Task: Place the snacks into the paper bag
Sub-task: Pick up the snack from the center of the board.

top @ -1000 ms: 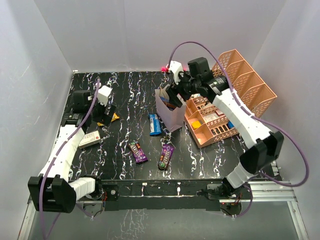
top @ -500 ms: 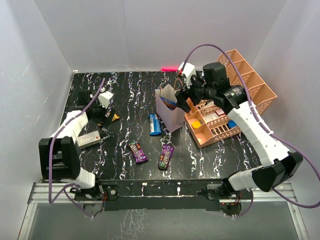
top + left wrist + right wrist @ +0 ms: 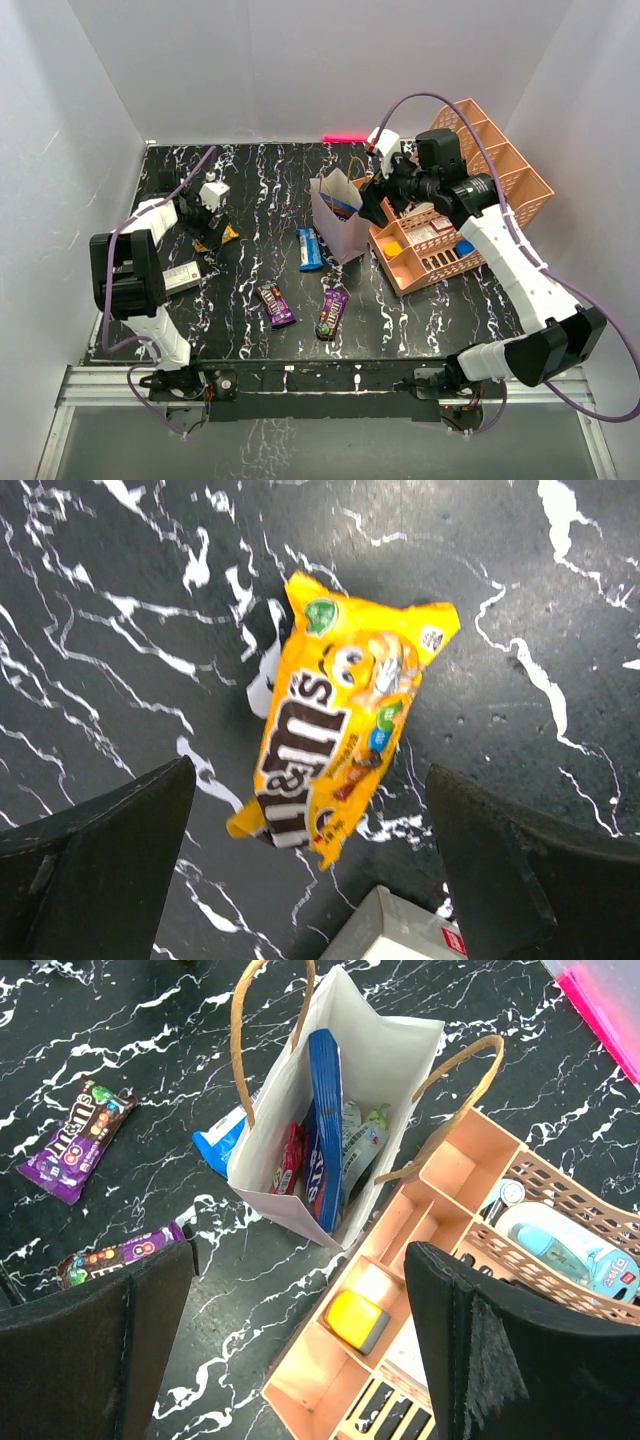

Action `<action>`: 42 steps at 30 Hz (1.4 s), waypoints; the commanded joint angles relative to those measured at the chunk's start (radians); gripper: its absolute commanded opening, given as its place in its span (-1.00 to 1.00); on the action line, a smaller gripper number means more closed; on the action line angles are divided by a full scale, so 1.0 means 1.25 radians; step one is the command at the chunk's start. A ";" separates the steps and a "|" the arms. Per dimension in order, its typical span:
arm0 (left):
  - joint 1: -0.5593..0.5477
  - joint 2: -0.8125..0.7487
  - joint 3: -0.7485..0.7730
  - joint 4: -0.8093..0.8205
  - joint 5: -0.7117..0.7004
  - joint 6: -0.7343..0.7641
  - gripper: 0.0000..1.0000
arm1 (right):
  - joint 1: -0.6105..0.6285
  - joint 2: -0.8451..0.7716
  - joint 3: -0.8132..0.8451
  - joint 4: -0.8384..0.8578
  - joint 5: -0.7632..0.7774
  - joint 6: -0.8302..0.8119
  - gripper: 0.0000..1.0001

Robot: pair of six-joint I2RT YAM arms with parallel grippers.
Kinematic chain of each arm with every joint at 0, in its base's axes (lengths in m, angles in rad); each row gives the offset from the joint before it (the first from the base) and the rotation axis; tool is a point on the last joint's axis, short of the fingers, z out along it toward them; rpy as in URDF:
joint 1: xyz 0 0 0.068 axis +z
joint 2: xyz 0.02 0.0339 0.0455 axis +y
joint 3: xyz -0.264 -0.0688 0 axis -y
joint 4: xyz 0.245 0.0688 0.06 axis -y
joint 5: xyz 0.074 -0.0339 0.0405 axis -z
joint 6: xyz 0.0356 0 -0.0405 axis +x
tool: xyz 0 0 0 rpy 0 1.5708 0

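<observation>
The paper bag [image 3: 285, 1185] stands upright with a blue bar [image 3: 324, 1110], a red packet [image 3: 290, 1157] and a silver pouch [image 3: 362, 1138] inside it. My right gripper [image 3: 300, 1350] hangs open and empty above the bag's near-right side, also seen from the top as the right gripper [image 3: 372, 203] beside the bag [image 3: 345, 235]. A yellow packet [image 3: 340, 730] lies flat below my open left gripper [image 3: 310, 880], which is the left gripper [image 3: 205, 220] at the table's left. Loose on the table are a blue packet [image 3: 310, 249] and two purple packets [image 3: 277, 303] [image 3: 332, 311].
A white box [image 3: 400, 932] lies just near the yellow packet, seen from above as the white box [image 3: 180, 277]. A salmon organiser tray [image 3: 420, 268] touches the bag's right side, with a taller mesh rack [image 3: 495, 170] behind it. A pink strip [image 3: 345, 137] lies at the back wall.
My right gripper has opened a little wider and drawn back to the right. My left arm has lowered toward the yellow packet.
</observation>
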 commanded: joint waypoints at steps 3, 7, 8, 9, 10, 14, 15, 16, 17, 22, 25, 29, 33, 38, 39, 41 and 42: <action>0.003 0.062 0.101 -0.091 0.074 0.072 0.91 | -0.007 -0.032 -0.002 0.043 -0.026 0.009 0.82; 0.003 0.090 0.125 -0.120 0.075 0.095 0.84 | -0.009 -0.031 -0.002 0.042 -0.029 0.010 0.82; 0.004 0.096 0.130 -0.127 0.075 0.100 0.82 | -0.010 -0.029 -0.002 0.042 -0.031 0.010 0.82; 0.003 0.102 0.136 -0.135 0.075 0.105 0.81 | -0.010 -0.028 -0.002 0.041 -0.033 0.010 0.82; 0.003 0.107 0.144 -0.142 0.074 0.110 0.80 | -0.011 -0.026 -0.001 0.040 -0.035 0.011 0.82; 0.003 0.127 0.149 -0.161 0.066 0.127 0.77 | -0.013 -0.018 0.002 0.039 -0.041 0.011 0.81; 0.003 0.130 0.146 -0.162 0.062 0.129 0.76 | -0.013 -0.018 0.002 0.039 -0.042 0.012 0.82; 0.003 0.133 0.144 -0.160 0.060 0.131 0.74 | -0.014 -0.016 0.002 0.039 -0.043 0.013 0.81; 0.003 0.134 0.139 -0.158 0.055 0.132 0.71 | -0.014 -0.014 0.003 0.039 -0.045 0.013 0.82; 0.003 0.135 0.112 -0.141 0.034 0.136 0.54 | -0.016 -0.011 0.000 0.040 -0.048 0.013 0.82; 0.003 0.132 0.095 -0.126 0.026 0.129 0.41 | -0.017 -0.011 -0.005 0.043 -0.049 0.014 0.82; 0.003 0.115 0.059 -0.101 0.028 0.117 0.23 | -0.020 -0.015 -0.012 0.046 -0.053 0.014 0.82; 0.003 0.087 0.023 -0.073 0.031 0.103 0.04 | -0.020 -0.019 -0.019 0.050 -0.060 0.014 0.82; 0.003 0.039 -0.012 -0.059 0.060 0.087 -0.06 | -0.019 -0.021 -0.025 0.054 -0.067 0.014 0.81; 0.003 0.028 -0.017 -0.058 0.068 0.086 -0.09 | -0.019 -0.023 -0.027 0.056 -0.068 0.015 0.82; 0.003 0.008 -0.029 -0.051 0.080 0.079 -0.13 | -0.020 -0.025 -0.031 0.058 -0.071 0.015 0.82; 0.003 -0.002 -0.035 -0.050 0.085 0.074 -0.15 | -0.020 -0.026 -0.033 0.059 -0.072 0.014 0.82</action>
